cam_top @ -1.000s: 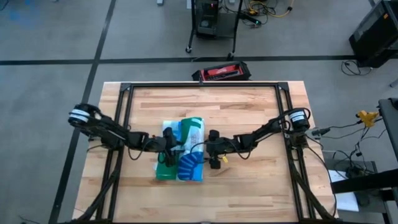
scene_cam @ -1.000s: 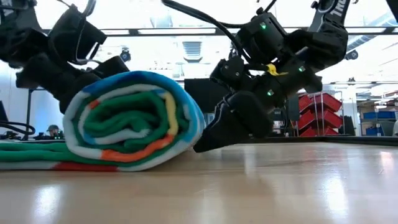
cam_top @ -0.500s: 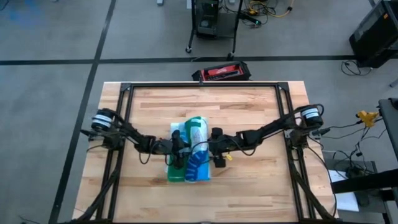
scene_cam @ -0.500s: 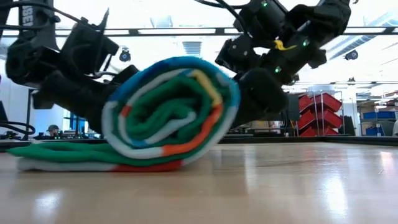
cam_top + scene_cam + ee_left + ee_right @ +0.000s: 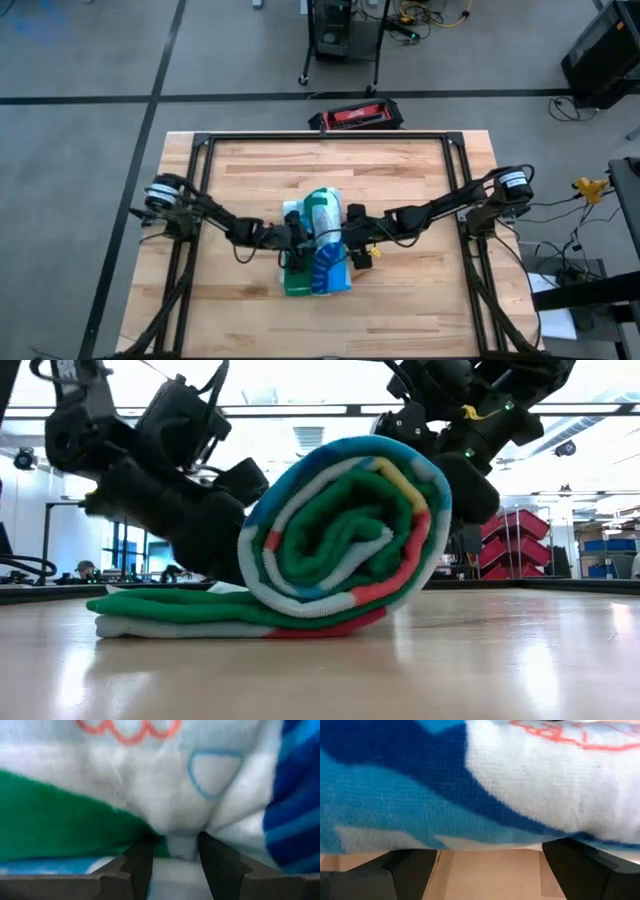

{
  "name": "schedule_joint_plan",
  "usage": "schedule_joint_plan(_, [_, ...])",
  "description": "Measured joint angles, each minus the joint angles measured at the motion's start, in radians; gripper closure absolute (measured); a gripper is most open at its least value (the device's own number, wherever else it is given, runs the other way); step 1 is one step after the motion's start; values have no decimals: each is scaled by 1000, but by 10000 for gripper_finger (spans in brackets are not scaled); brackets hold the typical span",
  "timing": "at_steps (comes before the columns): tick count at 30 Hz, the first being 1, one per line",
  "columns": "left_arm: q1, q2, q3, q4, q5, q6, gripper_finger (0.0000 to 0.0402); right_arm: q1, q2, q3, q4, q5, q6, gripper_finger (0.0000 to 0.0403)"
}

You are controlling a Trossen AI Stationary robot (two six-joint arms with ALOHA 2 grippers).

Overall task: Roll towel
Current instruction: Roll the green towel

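The towel point(image 5: 320, 255) lies mid-table, mostly wound into a thick roll point(image 5: 345, 540). Its unrolled flat layers point(image 5: 170, 615) lie on the wood toward the table's left. The roll's end shows green, white, orange and blue windings. My left gripper point(image 5: 300, 243) is at the roll's left side, shut on cloth; it also shows in the left wrist view point(image 5: 175, 847). My right gripper point(image 5: 350, 243) is at the roll's right side, its fingers wide open, as the right wrist view point(image 5: 490, 855) shows. My left gripper pinches a fold of the towel's white outer cloth point(image 5: 182, 837) between its two fingers, on the roll's left side. It comes in slanting down from the table's left. The roll rests on the towel's flat layers. My right gripper's open fingertips point(image 5: 415, 860) stand against the roll's blue-and-white outer layer point(image 5: 485, 805) on its right side, low down. They come in slanting down from the table's right. Bare table shows between the fingers.
A red and black case point(image 5: 355, 117) sits at the table's far edge. A black frame point(image 5: 320, 137) runs round the tabletop. Bare wood point(image 5: 400, 310) lies near and to the right of the towel.
Both grippers have gone toward the table's right edge with the towel between them. The roll has moved right and turned about; its orange winding has gone from the bottom to the right side. The flat layers have slid right along the table with it.
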Motion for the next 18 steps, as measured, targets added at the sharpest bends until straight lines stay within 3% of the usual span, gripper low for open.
schedule_joint_plan(14, [-1,-269,-1,-413,-7,-59,281,0,2,0,88,-3,-9,64])
schedule_joint_plan(18, [-1,-342,7,-604,28,-127,282,0,2,0,114,-11,-3,64])
